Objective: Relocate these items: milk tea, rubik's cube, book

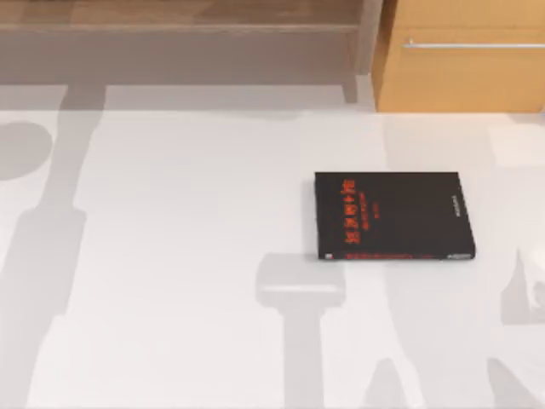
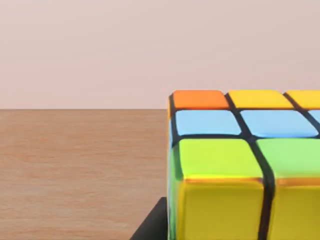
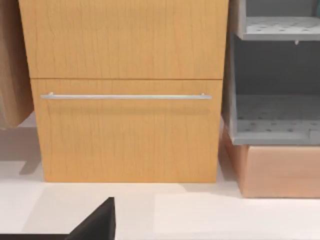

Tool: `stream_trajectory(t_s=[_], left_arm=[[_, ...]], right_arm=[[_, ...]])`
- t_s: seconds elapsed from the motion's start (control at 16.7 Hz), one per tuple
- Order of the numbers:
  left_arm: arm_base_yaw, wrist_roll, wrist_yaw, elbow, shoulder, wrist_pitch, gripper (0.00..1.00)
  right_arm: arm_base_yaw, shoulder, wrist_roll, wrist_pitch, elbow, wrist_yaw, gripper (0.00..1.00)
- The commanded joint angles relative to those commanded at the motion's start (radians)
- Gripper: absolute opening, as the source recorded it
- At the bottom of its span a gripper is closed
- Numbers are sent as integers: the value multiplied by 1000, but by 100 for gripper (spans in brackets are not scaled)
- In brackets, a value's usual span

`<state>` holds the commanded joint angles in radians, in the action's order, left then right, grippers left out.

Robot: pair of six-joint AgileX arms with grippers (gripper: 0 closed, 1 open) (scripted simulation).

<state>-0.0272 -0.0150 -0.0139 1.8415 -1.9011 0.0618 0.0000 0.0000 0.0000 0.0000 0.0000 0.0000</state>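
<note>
Top view showed a white table (image 1: 170, 256) with a black book (image 1: 392, 216) lying flat right of centre, its red lettering facing up. Behind the table stood a wooden cabinet (image 1: 464, 60) with a metal handle (image 1: 473, 44) at the far right, and a low wooden shelf (image 1: 179, 25) ran along the far left.

Left wrist view had the cube (image 2: 245, 165) close up, resting on a brown wooden surface (image 2: 75, 170), with orange, yellow, blue and green tiles visible and a dark edge just beside its lower corner. Whether the left claw was spread or pinching the cube, I could not tell.

Right wrist view faced the cabinet (image 3: 125, 90) and its drawer handle (image 3: 125, 96), with grey shelves (image 3: 275, 90) beside it on a wooden block (image 3: 280, 172). A corner of the black book (image 3: 95, 222) lay on the table near the cabinet's foot. The right claw's state could not be told either.
</note>
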Motion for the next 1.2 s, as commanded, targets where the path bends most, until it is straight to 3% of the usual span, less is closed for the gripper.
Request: stream_trajectory(t_s=[0.42, 1.02, 1.2], left_arm=[[0, 0, 0, 0, 0, 0, 98], [2, -1, 0, -4, 4, 1, 100], [2, -1, 0, -77, 60, 15, 100]], right_arm=[[0, 0, 0, 0, 0, 0, 100], [0, 0, 0, 0, 0, 0, 100], [0, 0, 0, 0, 0, 0, 100]])
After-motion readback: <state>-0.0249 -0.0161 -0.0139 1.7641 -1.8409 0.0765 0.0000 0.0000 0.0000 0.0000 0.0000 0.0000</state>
